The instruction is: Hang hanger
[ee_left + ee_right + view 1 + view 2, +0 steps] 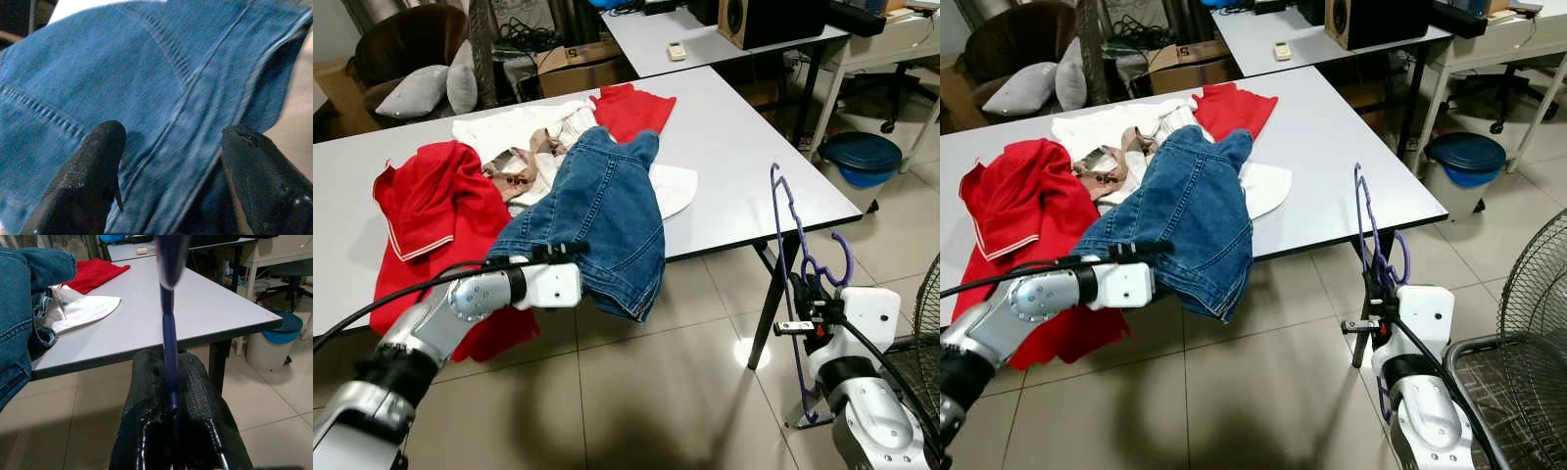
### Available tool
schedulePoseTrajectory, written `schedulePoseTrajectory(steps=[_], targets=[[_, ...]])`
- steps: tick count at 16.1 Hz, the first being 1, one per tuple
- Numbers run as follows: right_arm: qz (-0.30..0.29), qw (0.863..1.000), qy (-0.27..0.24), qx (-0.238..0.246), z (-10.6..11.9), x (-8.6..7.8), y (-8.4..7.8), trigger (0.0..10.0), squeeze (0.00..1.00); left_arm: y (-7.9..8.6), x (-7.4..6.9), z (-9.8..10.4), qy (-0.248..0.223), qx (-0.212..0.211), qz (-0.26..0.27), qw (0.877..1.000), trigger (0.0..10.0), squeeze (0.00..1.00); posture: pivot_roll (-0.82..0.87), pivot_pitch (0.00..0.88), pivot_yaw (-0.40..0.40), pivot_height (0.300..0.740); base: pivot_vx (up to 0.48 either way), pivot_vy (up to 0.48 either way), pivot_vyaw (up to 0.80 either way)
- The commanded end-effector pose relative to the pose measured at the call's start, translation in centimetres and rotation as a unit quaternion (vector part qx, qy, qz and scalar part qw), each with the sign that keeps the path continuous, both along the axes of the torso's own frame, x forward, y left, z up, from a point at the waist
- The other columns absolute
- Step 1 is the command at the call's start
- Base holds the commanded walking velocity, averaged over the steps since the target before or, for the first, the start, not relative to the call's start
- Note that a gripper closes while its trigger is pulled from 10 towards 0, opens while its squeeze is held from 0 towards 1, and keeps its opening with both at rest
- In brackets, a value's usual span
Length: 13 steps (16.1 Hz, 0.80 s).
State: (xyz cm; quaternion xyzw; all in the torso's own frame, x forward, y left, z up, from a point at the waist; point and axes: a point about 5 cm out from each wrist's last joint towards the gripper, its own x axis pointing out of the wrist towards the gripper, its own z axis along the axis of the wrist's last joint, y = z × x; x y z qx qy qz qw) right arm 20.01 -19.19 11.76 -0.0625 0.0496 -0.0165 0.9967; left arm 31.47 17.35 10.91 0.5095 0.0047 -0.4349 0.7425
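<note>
Pinching purple hanger [168, 328], right end effector [171, 382] closed

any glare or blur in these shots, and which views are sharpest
Left eye view: sharp, with a bright glare spot on the floor tiles beside the table leg. Right wrist view: purple hanger blurred close to the lens, clamped in the right gripper; table behind is clear. Left wrist view: soft, denim jacket slightly smeared past the open left gripper.

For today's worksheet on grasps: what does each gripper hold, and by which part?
The right gripper is shut on the purple hanger, pinching its thin frame. The left gripper is open at the denim jacket, holding nothing.
</note>
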Motion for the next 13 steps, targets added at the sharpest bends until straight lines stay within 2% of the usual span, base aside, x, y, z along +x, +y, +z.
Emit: schedulePoseTrajectory(steps=[1, 2, 4, 9, 10, 11, 12, 13], targets=[[0.006, 1.0, -0.004, -0.001, 0.0, 0.3, 0.5, 10.0, 0.0, 0.4, 0.8, 0.3, -0.019, 0.015, 0.023, 0.999, 9.0, 0.0, -0.07, 0.0, 0.157, 0.74, 0.0, 0.0, 0.0], [0.006, 1.0, -0.006, -0.001, 0.1, 0.4, 0.4, 10.0, 0.0, 0.3, 1.2, 0.6, -0.025, 0.006, 0.033, 0.999, 3.6, 0.0, -0.07, 0.0, 0.157, 0.74, 0.0, 0.0, 0.0], [0.005, 1.0, -0.008, -0.002, 0.1, 0.6, 0.5, 10.0, 0.0, -0.4, 1.7, 1.2, -0.032, -0.021, 0.031, 0.999, 0.0, 0.0, -0.07, 0.0, 0.158, 0.74, 0.0, 0.0, 0.0], [0.007, 1.0, -0.008, -0.008, 0.0, 0.7, 0.7, 10.0, 0.0, -1.3, 2.1, 1.0, -0.032, -0.027, 0.023, 0.999, 0.0, 0.0, -0.07, 0.0, 0.171, 0.74, 0.0, 0.0, 0.0], [0.005, 1.0, -0.009, -0.008, 0.0, 0.6, 0.7, 10.0, 0.0, -1.3, 1.9, 1.1, -0.02, -0.046, 0.016, 0.999, 0.0, 0.0, -0.08, 0.0, 0.174, 0.74, 0.0, 0.0, 0.0], [0.004, 1.0, -0.009, -0.008, 0.0, 0.5, 0.7, 10.0, 0.0, -1.5, 1.3, 1.2, 0.013, -0.088, 0.003, 0.996, 0.3, 0.0, -0.08, 0.0, 0.175, 0.74, 0.0, 0.0, 0.0], [0.002, 1.0, -0.009, -0.008, 0.0, 0.5, 0.7, 10.0, 0.0, -1.5, 0.6, 1.2, 0.028, -0.099, -0.027, 0.994, 5.3, 0.0, -0.07, 0.0, 0.176, 0.74, 0.0, 0.0, 0.0], [0.001, 1.0, -0.009, -0.007, -0.1, 0.5, 0.7, 10.0, 0.0, -0.9, -0.4, 0.8, 0.05, -0.084, -0.051, 0.994, 10.0, 0.0, -0.07, 0.0, 0.175, 0.74, 0.0, 0.0, 0.0]])
